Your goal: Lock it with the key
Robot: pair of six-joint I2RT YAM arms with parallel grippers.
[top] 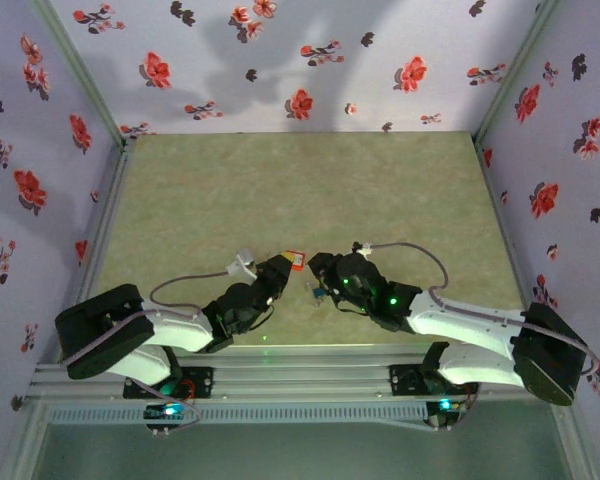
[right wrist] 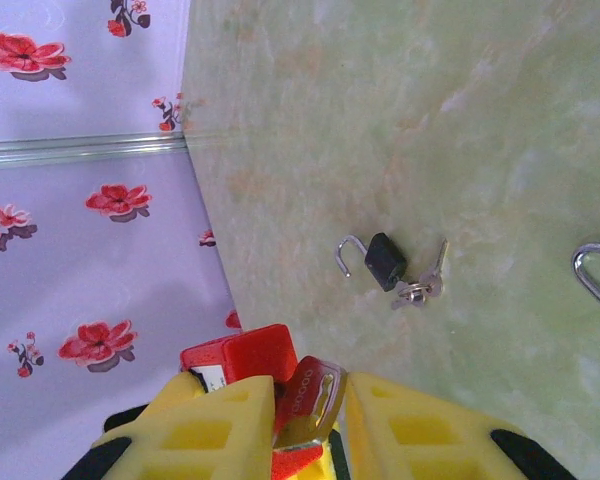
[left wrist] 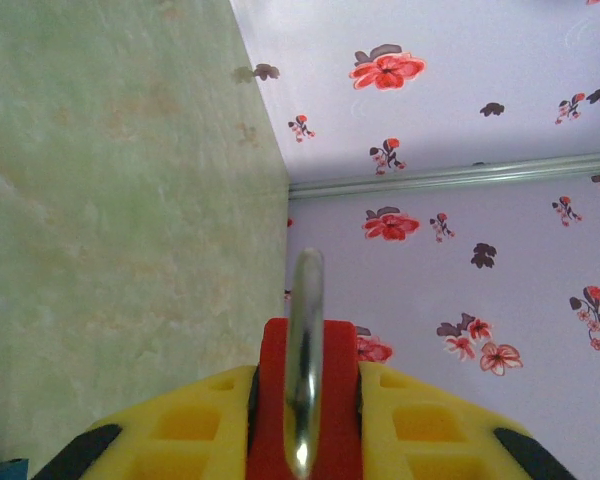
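Note:
A red padlock (left wrist: 337, 400) is clamped in my left gripper (left wrist: 305, 378), which is shut on its body. Its steel shackle (left wrist: 305, 320) stands up between the yellow fingers. In the top view the padlock (top: 295, 261) hangs between the two grippers, just above the table's near middle. My right gripper (right wrist: 310, 388) meets it from the other side. A red-headed key (right wrist: 318, 398) sits between its yellow fingers, and they are still part open. The key's end lies against the red padlock body (right wrist: 245, 352). Whether the blade is in the keyhole is hidden.
A small black padlock (right wrist: 385, 262) with an open shackle and a bunch of keys (right wrist: 420, 285) lies on the green table. Another open steel shackle (right wrist: 592, 270) shows at the right edge. Flowered walls (top: 300, 60) close in the table on three sides.

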